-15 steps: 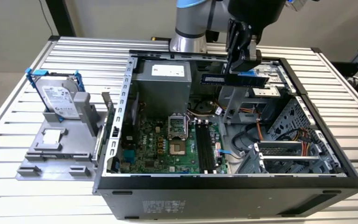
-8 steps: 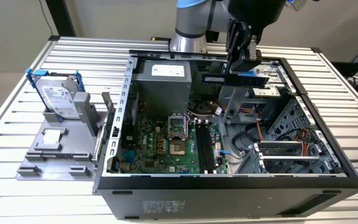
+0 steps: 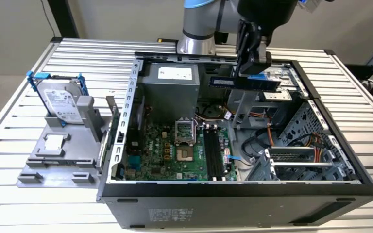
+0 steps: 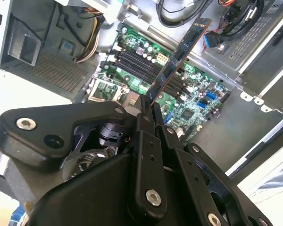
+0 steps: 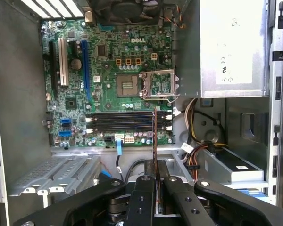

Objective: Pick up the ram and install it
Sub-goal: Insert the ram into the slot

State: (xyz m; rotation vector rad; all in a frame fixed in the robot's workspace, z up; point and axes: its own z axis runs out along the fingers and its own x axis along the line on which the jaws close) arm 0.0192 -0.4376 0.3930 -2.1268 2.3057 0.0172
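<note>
The ram (image 3: 245,82), a thin flat bluish-green board with small dark chips, hangs pinched between the gripper's (image 3: 248,73) 2 closed black metal fingers. It is above the far side of the open steel case (image 3: 238,190), well apart from the motherboard's long black slots (image 3: 215,153). To my judgement, its long edge should run level and parallel to a slot, without twist.

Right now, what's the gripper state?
The gripper: closed on the RAM stick, held over the open computer case, not yet in a slot.
</note>
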